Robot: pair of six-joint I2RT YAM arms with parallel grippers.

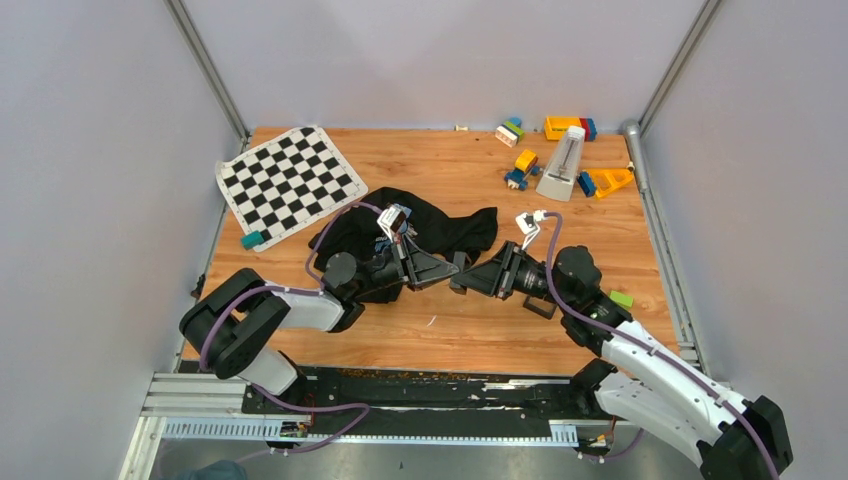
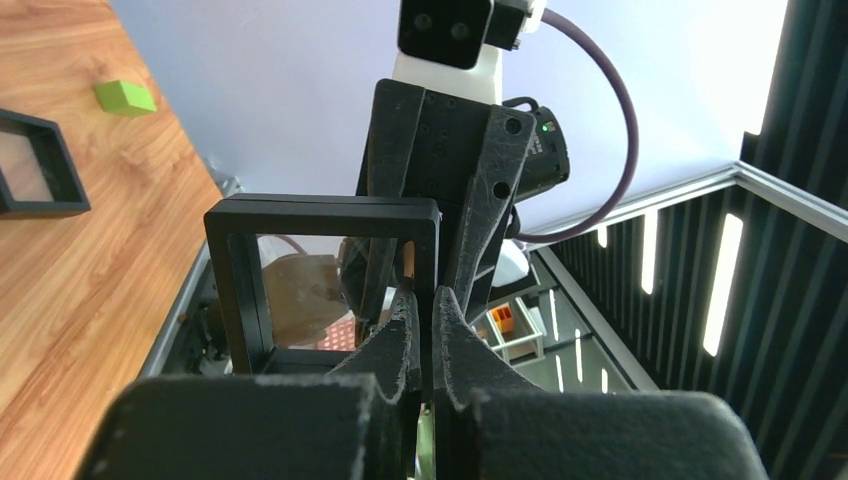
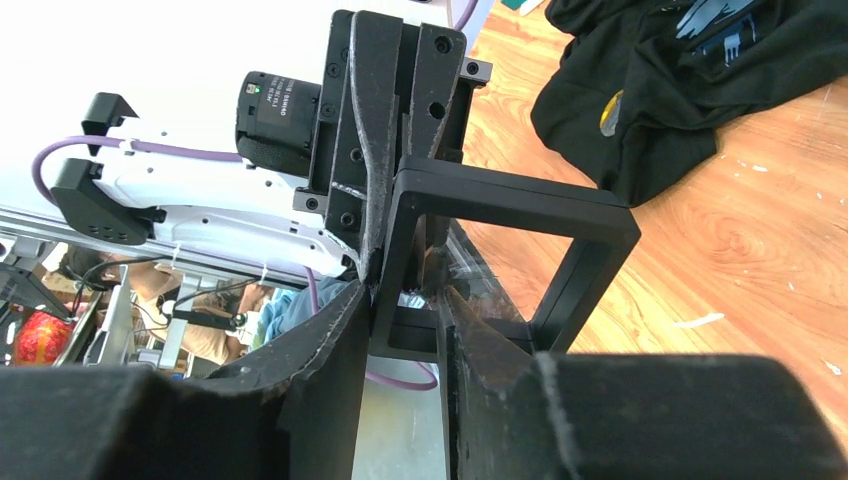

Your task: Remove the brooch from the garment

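Note:
The garment (image 1: 425,232) is a black T-shirt lying crumpled mid-table; it also shows at the top right of the right wrist view (image 3: 680,90). A small round pale spot (image 3: 610,113) sits on its cloth; I cannot tell if it is the brooch. A black square frame (image 1: 457,274) hangs above the table between both grippers. My left gripper (image 1: 438,270) (image 2: 425,305) is shut on one side bar of the frame (image 2: 320,215). My right gripper (image 1: 470,280) (image 3: 405,285) is closing on the opposite bar of the frame (image 3: 520,205).
A second black frame (image 2: 30,205) lies on the wood near a green block (image 2: 125,97) (image 1: 621,298). The chequered mat (image 1: 290,180) lies at the back left. A metronome (image 1: 563,165) and toy blocks (image 1: 520,170) stand at the back right.

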